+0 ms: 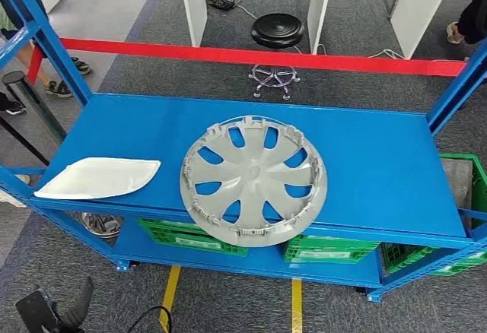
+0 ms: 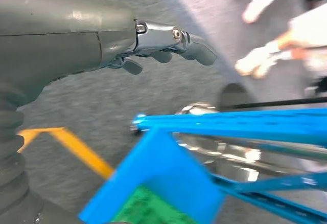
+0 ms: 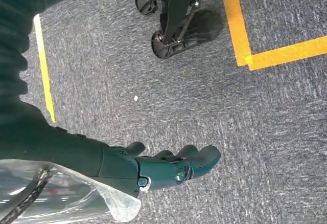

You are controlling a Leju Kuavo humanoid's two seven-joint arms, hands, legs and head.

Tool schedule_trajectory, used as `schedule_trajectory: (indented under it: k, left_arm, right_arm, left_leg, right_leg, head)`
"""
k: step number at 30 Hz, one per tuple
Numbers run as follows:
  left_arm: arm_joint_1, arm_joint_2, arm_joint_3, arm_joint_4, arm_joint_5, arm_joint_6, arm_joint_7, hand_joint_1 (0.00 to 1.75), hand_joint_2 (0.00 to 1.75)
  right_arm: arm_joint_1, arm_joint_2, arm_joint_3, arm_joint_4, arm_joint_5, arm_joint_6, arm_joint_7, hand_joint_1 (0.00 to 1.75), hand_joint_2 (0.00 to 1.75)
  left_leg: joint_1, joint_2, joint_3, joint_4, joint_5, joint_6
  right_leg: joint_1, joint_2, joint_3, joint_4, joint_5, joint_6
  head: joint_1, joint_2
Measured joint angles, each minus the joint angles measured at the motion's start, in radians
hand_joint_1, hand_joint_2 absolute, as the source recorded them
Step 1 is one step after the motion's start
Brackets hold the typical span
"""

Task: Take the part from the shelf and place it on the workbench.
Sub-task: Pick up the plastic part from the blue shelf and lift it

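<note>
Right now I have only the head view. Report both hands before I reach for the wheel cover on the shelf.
Observer: The left hand holds nothing. Its fingers are stretched out flat over the floor, close beside a corner of the blue shelf frame.
Operator: Now the right one.
Observer: The right hand is empty too, its fingers straight. It hangs low above the grey carpet, with yellow floor tape beyond it.
</note>
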Motion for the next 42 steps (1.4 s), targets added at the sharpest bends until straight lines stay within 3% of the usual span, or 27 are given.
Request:
schedule_trajectory:
  k: [12, 24, 31, 42]
  left_arm:
    - [0.046, -0.027, 0.012, -0.298, -0.293, 0.058, -0.028, 0.0, 1.75]
    - [0.082, -0.033, -0.036, -0.585, -0.643, 0.119, -0.024, 0.0, 1.75]
    - [0.083, 0.009, -0.106, -0.663, -0.84, 0.096, 0.106, 0.0, 1.75]
    - [0.068, 0.139, -0.197, -0.692, -1.05, -0.079, 0.375, 0.0, 1.75]
  right_arm:
    - [-0.011, 0.003, 0.058, 0.027, -0.059, 0.0, -0.013, 0.0, 1.75]
    - [-0.021, 0.005, 0.133, 0.046, -0.133, 0.004, -0.023, 0.0, 1.75]
    - [-0.026, 0.006, 0.169, 0.053, -0.178, 0.007, -0.024, 0.0, 1.75]
    - [-0.028, 0.012, 0.226, 0.073, -0.251, 0.013, -0.036, 0.0, 1.75]
  left_leg:
    - [0.0, 0.0, 0.0, 0.0, 0.0, 0.0]
    - [0.0, 0.0, 0.0, 0.0, 0.0, 0.0]
    - [0.0, 0.0, 0.0, 0.0, 0.0, 0.0]
    - [0.0, 0.001, 0.0, 0.0, 0.0, 0.0]
  right_leg:
    - [0.0, 0.0, 0.0, 0.0, 0.0, 0.0]
    - [0.0, 0.001, 0.0, 0.0, 0.0, 0.0]
    - [0.0, 0.001, -0.001, 0.0, 0.0, 0.0]
    - [0.0, 0.001, -0.001, 0.0, 0.0, 0.0]
  head:
    - [0.0, 0.0]
    - [0.0, 0.0]
    - [0.0, 0.0]
    - [0.0, 0.0]
